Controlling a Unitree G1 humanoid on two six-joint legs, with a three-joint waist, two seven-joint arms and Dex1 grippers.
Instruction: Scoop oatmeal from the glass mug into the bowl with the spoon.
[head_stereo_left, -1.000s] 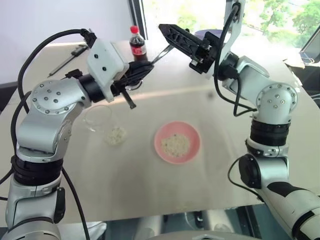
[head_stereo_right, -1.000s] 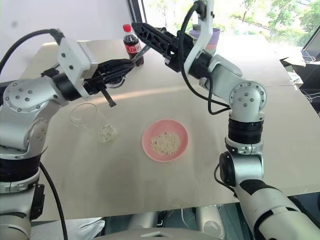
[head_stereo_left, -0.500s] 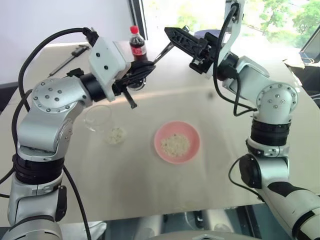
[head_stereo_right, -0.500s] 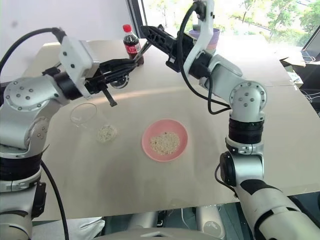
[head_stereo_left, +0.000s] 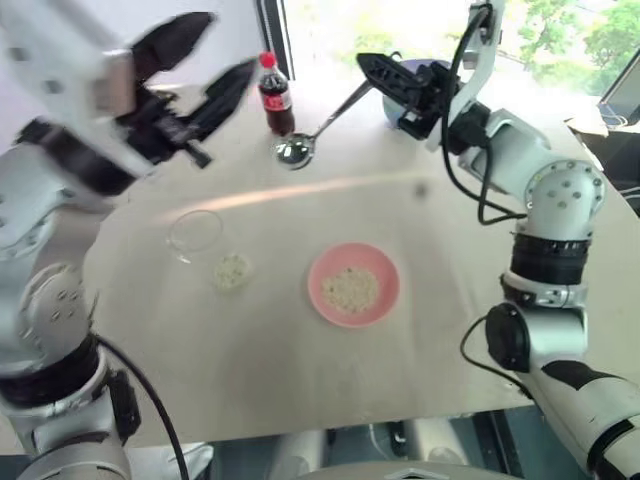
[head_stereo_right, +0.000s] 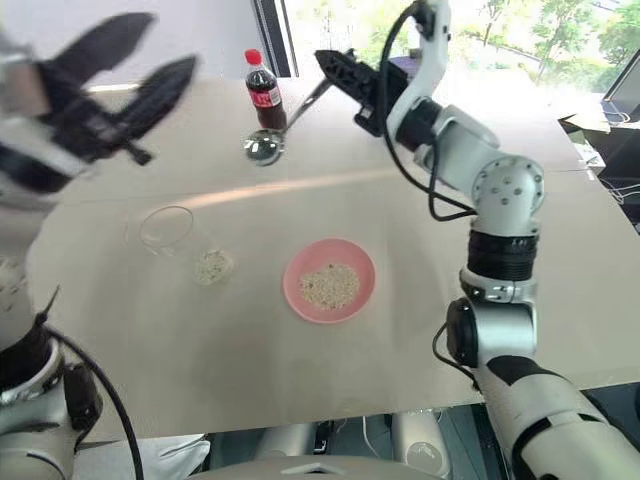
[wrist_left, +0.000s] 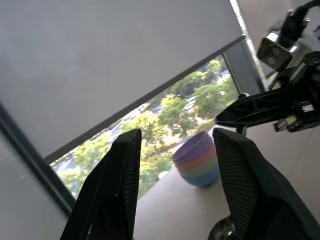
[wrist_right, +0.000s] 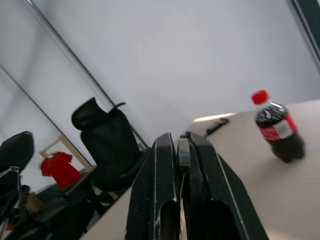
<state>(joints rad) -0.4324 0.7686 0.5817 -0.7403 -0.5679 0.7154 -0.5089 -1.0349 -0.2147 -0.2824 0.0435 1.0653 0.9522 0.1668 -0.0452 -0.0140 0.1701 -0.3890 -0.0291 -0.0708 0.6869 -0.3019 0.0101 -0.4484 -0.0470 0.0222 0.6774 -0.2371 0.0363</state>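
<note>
Two tools are up over the counter (head_stereo_left: 450, 390), and the spoon (head_stereo_left: 318, 128) sits with my right tool (head_stereo_left: 378, 72), whose jaws are pinched tight on the end of its handle; my left tool (head_stereo_left: 195, 62) stands wide and carries nothing. In the left eye view the spoon hangs at about 12 o'clock from the bowl (head_stereo_left: 354, 284), handle running up toward 1 o'clock into the right tool and the head low, just beside the cola bottle (head_stereo_left: 276, 94).

I judge the job partly done: the bowl already carries a small heap of oatmeal (head_stereo_left: 349, 289) in its middle. The glass mug (head_stereo_left: 196, 236) sits at 9 o'clock of the bowl, and I see some oatmeal inside it. A small patch of flakes (head_stereo_left: 231, 270) lies on the bottom of the mug. What is left, I'd say, is bringing the spoon down to the mug for whatever remains.

The spoon reads slim, bright and mirror-like, its round head looking empty; I cannot tell that for certain
</note>
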